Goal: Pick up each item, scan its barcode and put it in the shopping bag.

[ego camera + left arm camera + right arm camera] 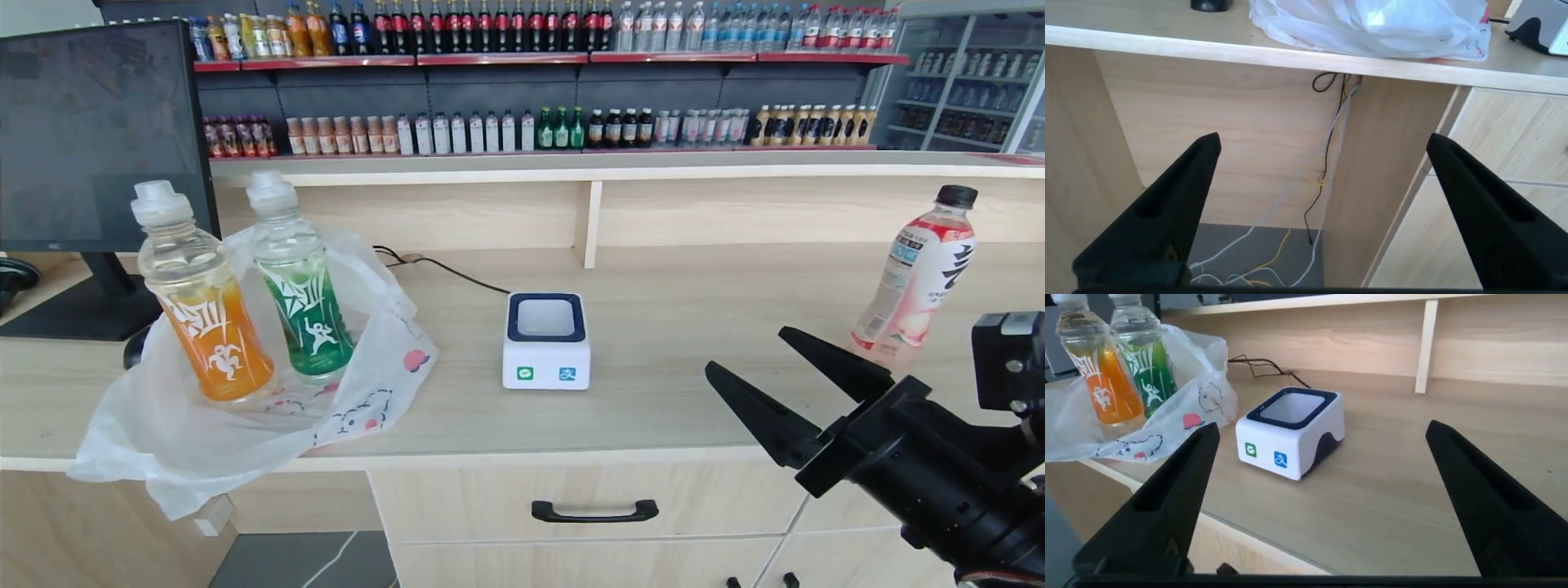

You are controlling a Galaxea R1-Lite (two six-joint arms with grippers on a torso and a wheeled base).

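Orange bottle (204, 314) and green bottle (304, 306) sit in the shopping bag (155, 441), left; pink bottle (916, 278), right, is outstanding. Your right hand (747, 349) is released.

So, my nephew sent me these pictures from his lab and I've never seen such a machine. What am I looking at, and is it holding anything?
It is a two-armed robot at a shop counter. The big picture comes from a camera on its head. The two small ones come from cameras on its wrists, each looking out between that arm's two black fingers. The right gripper is open near the counter's front edge, holding nothing. The left gripper is open and empty too, lower, facing the counter's front. On the counter an orange bottle and a green bottle stand on a white shopping bag, a white scanner sits in the middle, and a pink bottle stands to the robot's right.
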